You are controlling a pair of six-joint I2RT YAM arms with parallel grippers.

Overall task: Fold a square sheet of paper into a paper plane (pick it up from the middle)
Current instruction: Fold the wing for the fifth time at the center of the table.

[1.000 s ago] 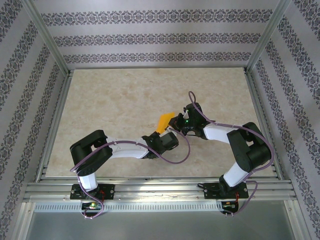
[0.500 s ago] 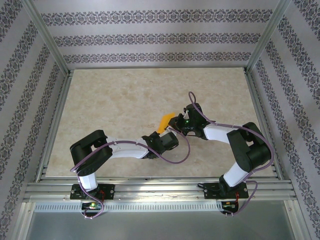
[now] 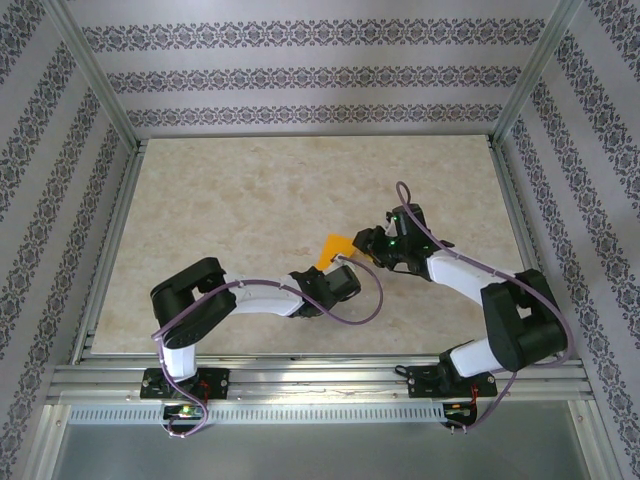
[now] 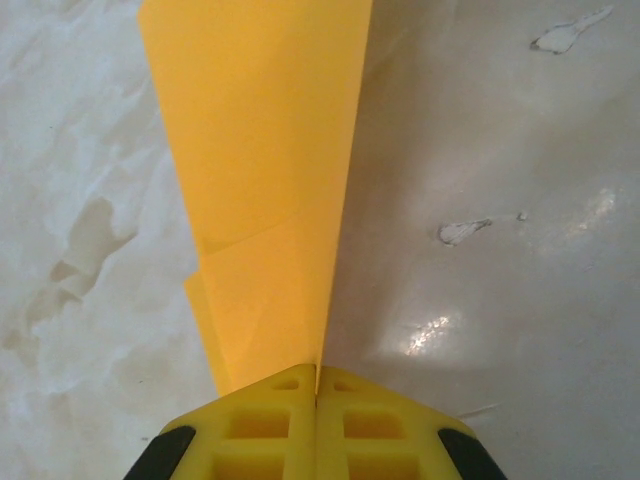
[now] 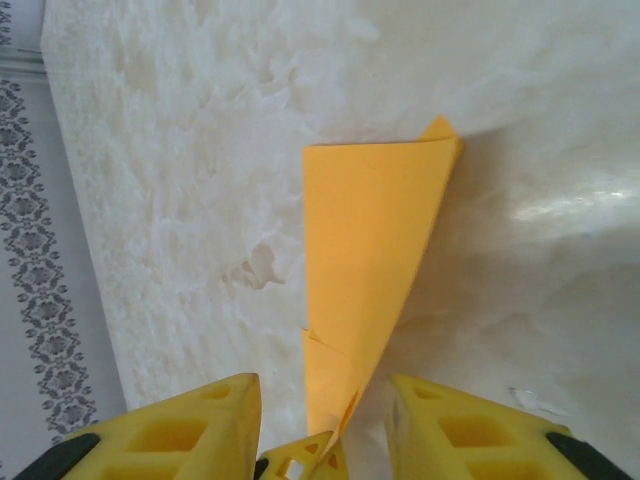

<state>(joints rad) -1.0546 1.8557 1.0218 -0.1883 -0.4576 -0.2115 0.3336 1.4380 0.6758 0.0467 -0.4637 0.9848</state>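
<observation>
The orange sheet of paper is folded into a narrow, tapering shape with a lengthwise fold and a diagonal crease near its held end. It slants, broad face up, just above the table. My left gripper is shut on its near end; in the left wrist view the yellow pads meet on the paper at the left gripper. My right gripper is open just right of the paper, its fingers apart on either side of the folded paper without touching it. The right gripper looks along the fold, with the left gripper's tips below it.
The marbled beige table is bare around the arms. Patterned walls and metal frame posts enclose it on three sides. The two arms nearly meet at the table's middle, wrists close together.
My right gripper has opened, let go of the paper and drawn back to the right. The left gripper has closed fully and keeps holding the paper in nearly the same place.
</observation>
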